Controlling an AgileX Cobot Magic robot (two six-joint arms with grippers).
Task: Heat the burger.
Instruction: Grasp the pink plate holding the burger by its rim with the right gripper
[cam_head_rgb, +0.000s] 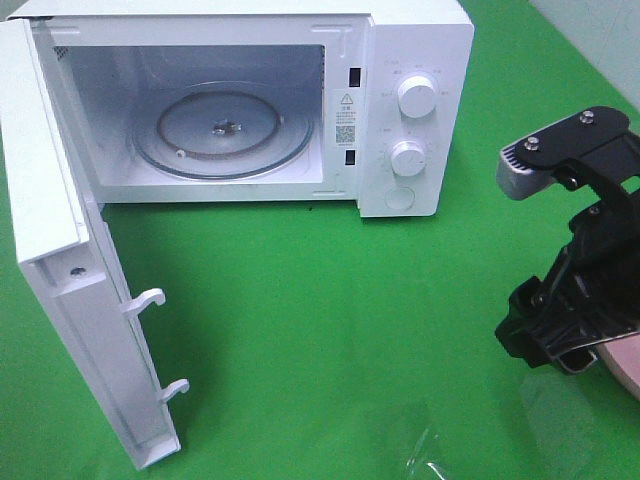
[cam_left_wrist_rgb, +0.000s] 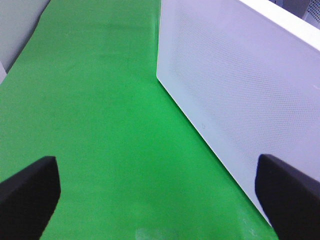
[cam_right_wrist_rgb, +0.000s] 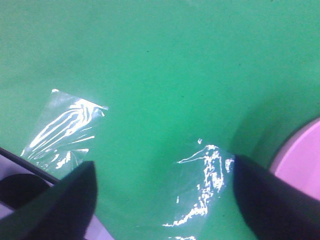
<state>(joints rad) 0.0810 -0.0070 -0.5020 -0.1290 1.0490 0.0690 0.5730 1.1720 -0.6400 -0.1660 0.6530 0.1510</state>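
**A:** Where is the burger? I do not find it in any view.

**B:** Me neither; no view shows it. The nearest hint is the pink plate (cam_right_wrist_rgb: 302, 165). Its rim lies just beside one finger of the right gripper (cam_right_wrist_rgb: 164, 165), and from above only a small part of it shows from under that arm. Perhaps the burger sits there, hidden by the arm, but I cannot tell.

**A:** Does the right gripper hold something?

**B:** No. Its fingers stand wide apart. Between them is only the green cloth (cam_right_wrist_rgb: 150, 60) with two shiny pieces of clear film (cam_right_wrist_rgb: 70, 125).

**A:** And the left gripper (cam_left_wrist_rgb: 156, 160)?

**B:** It is also spread wide and empty. It hangs high over the cloth. The white outer face of the open door (cam_left_wrist_rgb: 235, 85) of the microwave (cam_head_rgb: 400, 100) is just beside one of its fingers.

**A:** So which step is in hand?

**B:** I judge that the opening is finished. The door is swung fully out and the glass turntable (cam_head_rgb: 220, 130) carries nothing. The step now is to fetch the burger.

**A:** What does the next move need?

**B:** I think the right gripper must turn towards the plate, come around the buns and close gently, because a stacked burger can slide apart. Then it has a long way to carry the burger, across to the turntable, without touching the door frame. The left gripper is already near the door, so it can close it afterwards.
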